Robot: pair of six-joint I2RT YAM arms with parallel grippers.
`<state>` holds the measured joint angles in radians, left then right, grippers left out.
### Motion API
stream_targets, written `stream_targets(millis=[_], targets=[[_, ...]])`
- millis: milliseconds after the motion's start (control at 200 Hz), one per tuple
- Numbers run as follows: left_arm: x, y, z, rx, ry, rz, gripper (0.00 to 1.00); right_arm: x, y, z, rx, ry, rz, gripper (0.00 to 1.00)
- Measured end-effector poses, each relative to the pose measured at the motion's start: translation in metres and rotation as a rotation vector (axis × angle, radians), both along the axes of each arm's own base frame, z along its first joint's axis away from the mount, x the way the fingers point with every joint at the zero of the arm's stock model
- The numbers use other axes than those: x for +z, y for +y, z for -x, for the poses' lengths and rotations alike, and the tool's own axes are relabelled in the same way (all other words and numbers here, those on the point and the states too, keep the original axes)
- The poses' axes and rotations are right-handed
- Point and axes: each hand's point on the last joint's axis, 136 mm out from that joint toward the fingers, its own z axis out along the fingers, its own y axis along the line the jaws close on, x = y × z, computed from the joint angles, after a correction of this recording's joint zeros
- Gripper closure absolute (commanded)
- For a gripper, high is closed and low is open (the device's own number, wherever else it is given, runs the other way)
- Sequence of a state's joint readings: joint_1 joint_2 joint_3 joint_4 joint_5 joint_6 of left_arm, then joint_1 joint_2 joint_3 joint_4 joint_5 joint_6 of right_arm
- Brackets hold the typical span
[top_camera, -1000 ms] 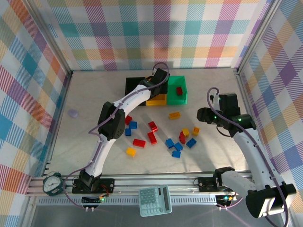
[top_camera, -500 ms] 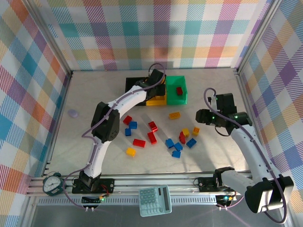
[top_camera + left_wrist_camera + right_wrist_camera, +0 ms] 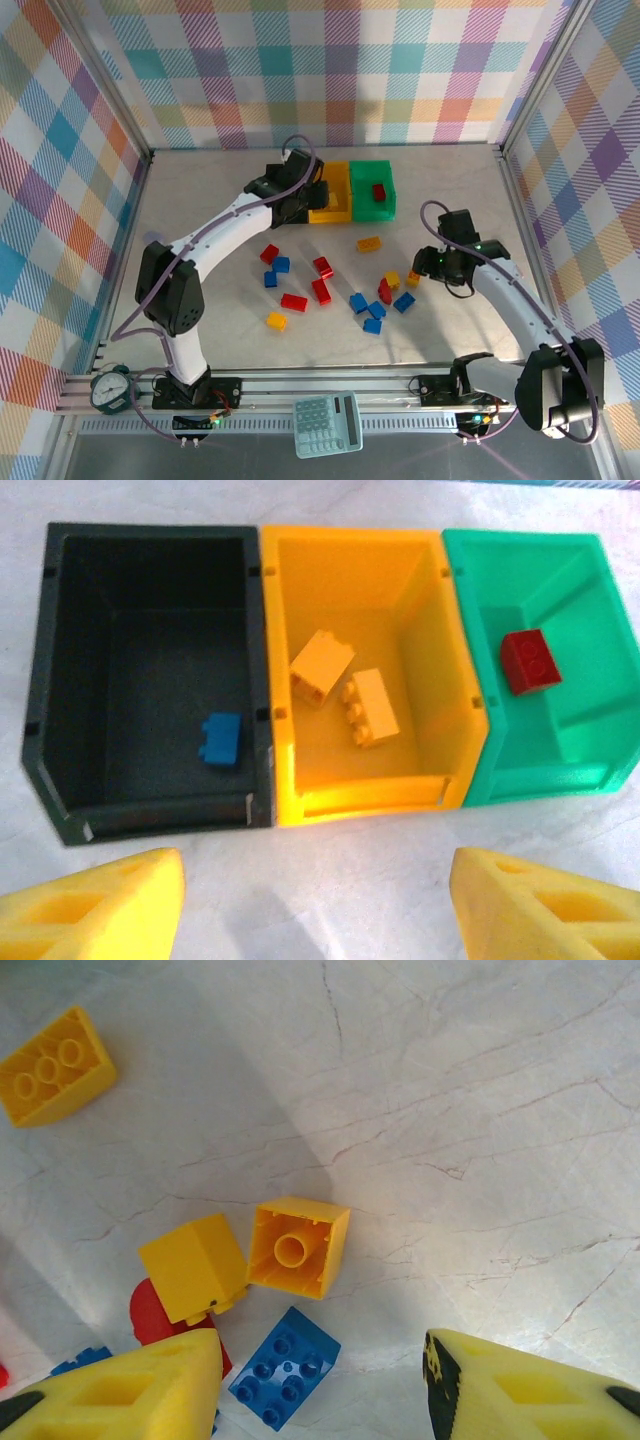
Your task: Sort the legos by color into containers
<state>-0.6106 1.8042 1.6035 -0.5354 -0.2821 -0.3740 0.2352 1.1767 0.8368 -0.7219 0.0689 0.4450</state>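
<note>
Lego point(image 3: 220, 740), blue, in black bin point(image 3: 150, 580)

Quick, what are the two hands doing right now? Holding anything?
Left hand: open, holding nothing.
Right hand: open, holding nothing.

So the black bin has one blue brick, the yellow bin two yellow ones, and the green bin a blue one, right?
Not quite: the green bin holds a red brick, not a blue one, as the left wrist view shows. The black bin and yellow bin are as you say.
</note>
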Motion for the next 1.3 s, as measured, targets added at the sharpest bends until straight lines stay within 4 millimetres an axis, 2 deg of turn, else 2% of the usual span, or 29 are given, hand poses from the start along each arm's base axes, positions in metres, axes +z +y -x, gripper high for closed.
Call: stream_targets(millis=[195, 355, 560, 685, 870, 990, 1125, 1220, 1300], targets=[[-0.004, 0.013, 0.017, 0.012, 0.033, -0.021, 0.29, -0.018, 0.007, 0.001, -0.021, 0.042, 0.014, 0.40], [-0.012, 0.024, 0.038, 0.020, 0.070, -0.010, 0.29, -0.034, 0.016, -0.007, -0.032, 0.070, 0.014, 0.40], [-0.010, 0.031, 0.048, 0.036, 0.071, 0.008, 0.29, -0.052, 0.019, -0.010, -0.027, 0.110, 0.025, 0.40], [-0.014, 0.034, 0.052, 0.045, 0.082, 0.010, 0.29, -0.060, 0.020, -0.010, -0.024, 0.131, 0.034, 0.46], [-0.018, 0.034, 0.055, 0.046, 0.095, 0.018, 0.29, -0.066, 0.020, -0.011, -0.014, 0.146, 0.043, 0.60], [-0.015, 0.034, 0.055, 0.045, 0.090, 0.023, 0.29, -0.064, 0.021, -0.015, -0.007, 0.135, 0.041, 0.69], [-0.012, 0.035, 0.059, 0.042, 0.093, 0.026, 0.29, -0.057, 0.023, -0.020, 0.014, 0.119, 0.044, 0.71], [-0.009, 0.036, 0.062, 0.039, 0.093, 0.027, 0.29, -0.044, 0.027, -0.030, 0.041, 0.089, 0.042, 0.72], [-0.006, 0.038, 0.065, 0.041, 0.097, 0.026, 0.29, -0.023, 0.034, -0.046, 0.066, 0.035, 0.030, 0.72]])
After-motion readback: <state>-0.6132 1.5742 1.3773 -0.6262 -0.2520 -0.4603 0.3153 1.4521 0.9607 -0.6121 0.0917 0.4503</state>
